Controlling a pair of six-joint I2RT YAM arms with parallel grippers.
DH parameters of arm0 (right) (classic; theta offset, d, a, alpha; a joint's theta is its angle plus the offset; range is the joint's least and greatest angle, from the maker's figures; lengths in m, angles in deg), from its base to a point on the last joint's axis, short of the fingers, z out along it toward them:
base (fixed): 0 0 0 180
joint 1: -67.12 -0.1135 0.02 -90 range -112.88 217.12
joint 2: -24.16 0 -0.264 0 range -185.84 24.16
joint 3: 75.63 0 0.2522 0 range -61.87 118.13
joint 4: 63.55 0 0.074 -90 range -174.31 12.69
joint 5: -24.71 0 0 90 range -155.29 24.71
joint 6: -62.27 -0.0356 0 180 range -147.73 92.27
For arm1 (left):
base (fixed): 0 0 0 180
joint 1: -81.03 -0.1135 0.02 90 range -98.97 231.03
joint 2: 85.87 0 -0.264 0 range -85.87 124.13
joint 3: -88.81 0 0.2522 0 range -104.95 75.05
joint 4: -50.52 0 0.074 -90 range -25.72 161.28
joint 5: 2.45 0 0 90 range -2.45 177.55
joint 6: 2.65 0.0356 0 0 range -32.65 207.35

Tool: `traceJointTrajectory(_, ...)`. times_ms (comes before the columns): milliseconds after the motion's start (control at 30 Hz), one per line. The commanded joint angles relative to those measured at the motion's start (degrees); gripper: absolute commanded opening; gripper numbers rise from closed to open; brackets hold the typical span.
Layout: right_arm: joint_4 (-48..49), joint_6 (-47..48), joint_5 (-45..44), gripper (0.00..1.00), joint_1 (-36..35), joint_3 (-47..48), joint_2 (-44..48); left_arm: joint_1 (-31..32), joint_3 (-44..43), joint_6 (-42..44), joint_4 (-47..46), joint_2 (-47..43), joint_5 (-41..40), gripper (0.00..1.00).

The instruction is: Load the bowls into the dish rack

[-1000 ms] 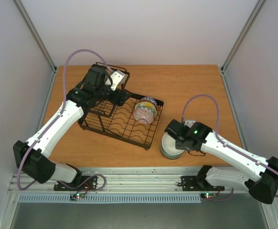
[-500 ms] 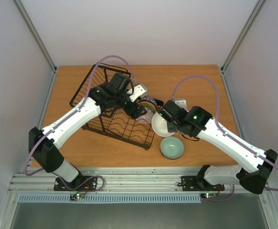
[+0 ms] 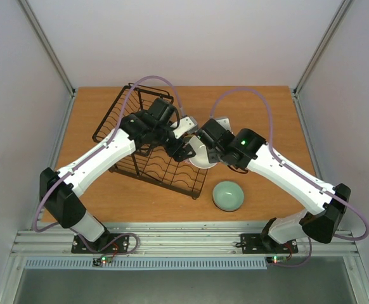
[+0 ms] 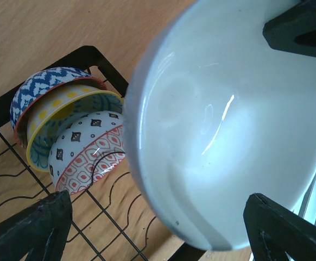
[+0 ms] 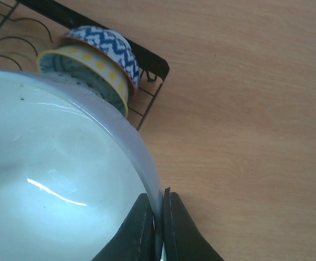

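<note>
My right gripper (image 5: pixel 159 231) is shut on the rim of a plain white bowl (image 5: pixel 55 179) and holds it tilted over the right end of the black dish rack (image 3: pixel 148 166). Three bowls stand on edge in that end: blue patterned (image 4: pixel 44 89), yellow-centred (image 4: pixel 65 119) and red-and-white (image 4: pixel 90 155). The white bowl (image 4: pixel 228 119) fills the left wrist view. My left gripper (image 4: pixel 158 239) stands open, its fingers wide on either side of the bowl's lower edge. A pale green bowl (image 3: pixel 227 195) sits upright on the table to the right of the rack.
The rack's raised wire basket (image 3: pixel 132 114) stands at its far left end. Both arms meet over the rack's right end, their cables (image 3: pixel 235 95) arching above. White walls and metal posts close in the wooden table (image 3: pixel 260 114).
My right gripper lifted the white bowl off the green one and carried it left over the rack's end. The left arm swung from the rack's far corner to the racked bowls.
</note>
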Motion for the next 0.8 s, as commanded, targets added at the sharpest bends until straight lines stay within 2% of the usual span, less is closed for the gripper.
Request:
traceJointTrajectory(0, 3.71, 1.72, -0.6, 0.01, -0.7, 3.8, 0.77, 0.04, -1.22, 0.67, -0.18, -0.33, 1.04, 0.86)
traceJointTrajectory(167, 4.32, 2.7, 0.36, 0.01, -1.62, 4.1, 1.41, 0.11, -1.41, 0.33, -0.08, 0.48, 1.86, 0.81)
traceJointTrajectory(400, 6.24, 3.68, 0.8, 0.01, -2.53, 3.29, 1.62, 0.31, -1.72, 0.56, 0.44, 1.1, 2.47, 0.17)
traceJointTrajectory(467, 6.49, 4.04, 0.66, 0.01, -2.53, 3.27, 1.63, 0.29, -1.68, 0.58, 0.45, 1.11, 2.4, 0.02)
traceJointTrajectory(667, 9.31, 4.58, 1.96, 0.03, -2.62, 1.33, 3.39, 0.31, -1.42, 0.75, 0.34, 1.31, 2.79, 0.0)
traceJointTrajectory(733, 11.57, 4.55, 2.63, 0.21, -2.62, -1.13, 5.74, 0.22, -0.89, 0.65, -0.21, 0.84, 2.86, 0.0)
traceJointTrajectory(767, 13.34, 4.57, 3.58, 0.39, -2.62, -2.81, 7.52, 0.18, -0.32, 0.53, -1.09, 0.27, 2.83, 0.0)
